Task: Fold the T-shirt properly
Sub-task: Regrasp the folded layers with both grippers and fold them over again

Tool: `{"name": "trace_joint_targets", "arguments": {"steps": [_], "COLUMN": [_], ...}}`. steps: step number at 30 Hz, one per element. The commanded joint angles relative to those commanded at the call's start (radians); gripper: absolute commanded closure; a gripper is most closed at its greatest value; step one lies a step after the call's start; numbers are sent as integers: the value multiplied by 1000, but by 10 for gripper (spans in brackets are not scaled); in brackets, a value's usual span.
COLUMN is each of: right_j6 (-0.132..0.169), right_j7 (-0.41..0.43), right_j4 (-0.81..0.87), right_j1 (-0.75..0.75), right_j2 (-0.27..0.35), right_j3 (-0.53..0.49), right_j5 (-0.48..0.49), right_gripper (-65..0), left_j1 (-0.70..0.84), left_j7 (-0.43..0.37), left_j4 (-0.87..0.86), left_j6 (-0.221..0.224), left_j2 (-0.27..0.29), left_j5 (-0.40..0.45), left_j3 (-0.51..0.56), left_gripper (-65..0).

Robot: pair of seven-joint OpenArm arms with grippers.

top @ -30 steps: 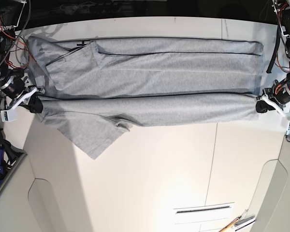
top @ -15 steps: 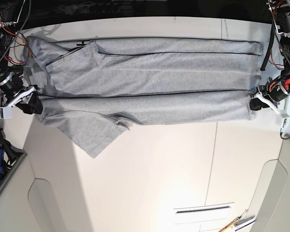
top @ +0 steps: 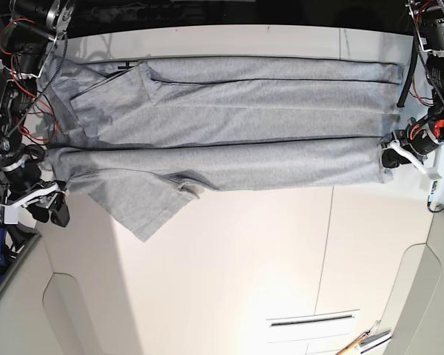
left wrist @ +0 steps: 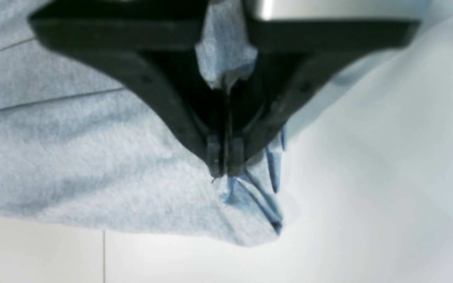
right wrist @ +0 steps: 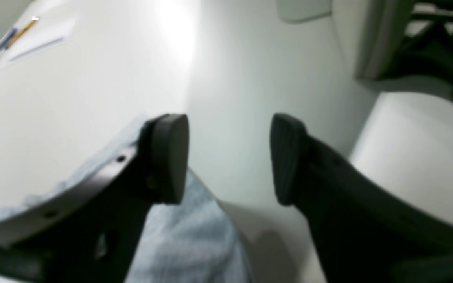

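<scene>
Across a pale table (top: 244,281) lies a creased, soft grey T-shirt (top: 244,107). The left gripper (left wrist: 225,173) pinches its bunched fabric; the right gripper's (right wrist: 228,161) fingers are spread.

The left end effector (left wrist: 225,173) is on the right, its fingers pressed together and pointing inward and toward the near side. The right end effector (top: 52,216) is on the left, its fingers parted with a wide gap. Both arms reach in from opposite sides, well apart, the right end effector nearer.
</scene>
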Motion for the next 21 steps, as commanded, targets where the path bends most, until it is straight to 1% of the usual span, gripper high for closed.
{"name": "trace_joint_targets", "arguments": {"steps": [2,4,6,9,13,16,19,20,21], "right_j6": [0,0,0,0,1,5,4,4,4], "right_j7": [50,81,84,85,83,83,80,79,76], "right_j4": [-103,-190,-246,-257,-257,-257,-257,-257,-257], "right_j1": [49,86,106,104,101,100,96,96,96], "right_j2": [0,-1,-7,-32,-82,-117,-140,-144,-145], "right_j3": [-55,-109,-159,-208,-214,-214,-214,-214,-214], "right_j5": [-44,-59,-58,-66,-75,-114,-121,-121,-122], "right_gripper": [-330,-330,-330,-330,-330,-329,-326,-300,-254], "left_j1": [0,0,0,0,0,0,0,0,0], "left_j7": [0,1,0,-3,-4,-3,-3,-3,-3], "left_j4": [0,0,0,0,0,0,0,0,0], "left_j6": [0,0,0,0,0,0,0,0,0], "left_j2": [0,0,0,1,3,3,3,3,3], "left_j5": [0,0,0,0,0,0,0,0,0], "left_j3": [0,0,0,0,0,0,0,0,0], "left_gripper": [0,0,0,0,0,0,0,0,0]}}
